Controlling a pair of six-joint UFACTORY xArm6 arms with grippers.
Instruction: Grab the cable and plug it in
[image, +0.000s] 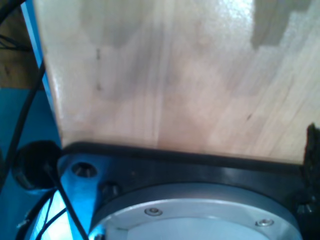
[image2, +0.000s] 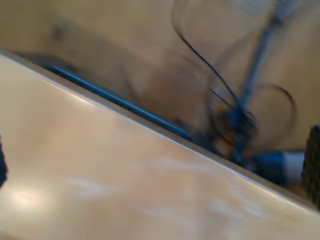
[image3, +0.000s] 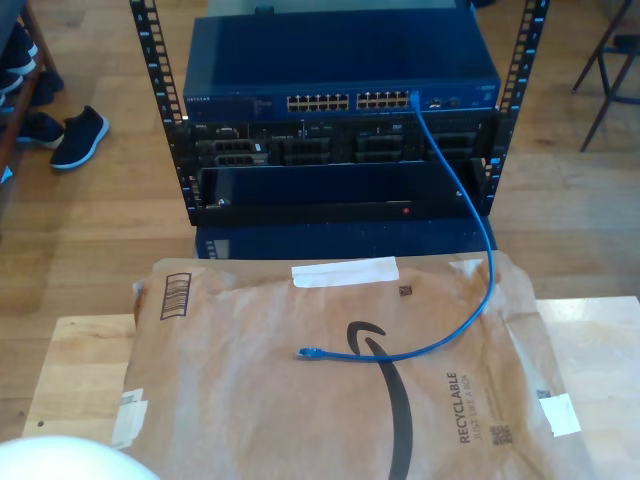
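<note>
Cable (image3: 470, 260) loose on brown paper (image3: 250, 400)

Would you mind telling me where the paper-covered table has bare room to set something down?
The brown paper is free at the exterior view's left, between the white label and the cable's loose plug. Bare wood shows at both sides. The exterior view's right is crowded by the cable's curve.

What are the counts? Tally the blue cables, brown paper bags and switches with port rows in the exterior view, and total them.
Blue cable: 1
Brown paper bag: 1
Switch: 1
Total: 3
</note>
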